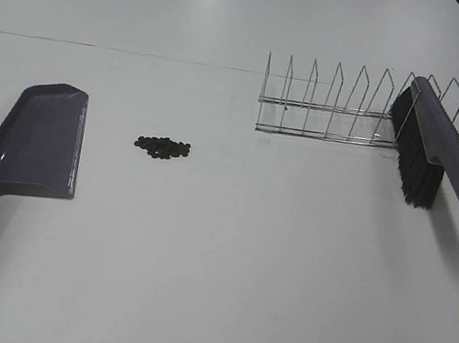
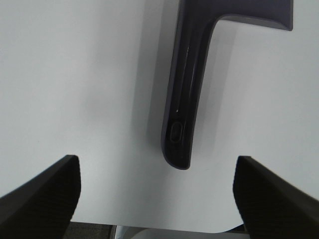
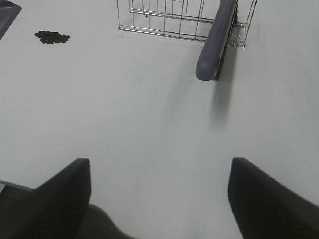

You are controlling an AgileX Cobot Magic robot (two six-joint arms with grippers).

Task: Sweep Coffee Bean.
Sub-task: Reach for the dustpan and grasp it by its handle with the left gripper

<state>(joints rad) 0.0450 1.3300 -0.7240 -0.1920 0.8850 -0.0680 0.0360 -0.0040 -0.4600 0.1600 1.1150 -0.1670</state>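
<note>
Nothing swept yet, I judge: coffee bean (image 1: 162,147) cluster on table (image 1: 237,279) near dustpan (image 1: 40,138); brush (image 1: 445,161) untouched, leaning on wire rack (image 1: 329,109). Left gripper (image 2: 157,191), right gripper (image 3: 159,191): jaws spread, empty.

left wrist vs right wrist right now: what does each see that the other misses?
Left wrist only: the dustpan handle, ahead of the open left gripper. Right wrist only: the coffee bean cluster, the wire rack, the brush propped on it, and the open right gripper. Both: the white table, plus the dustpan, though the right wrist catches only a corner of it.
</note>
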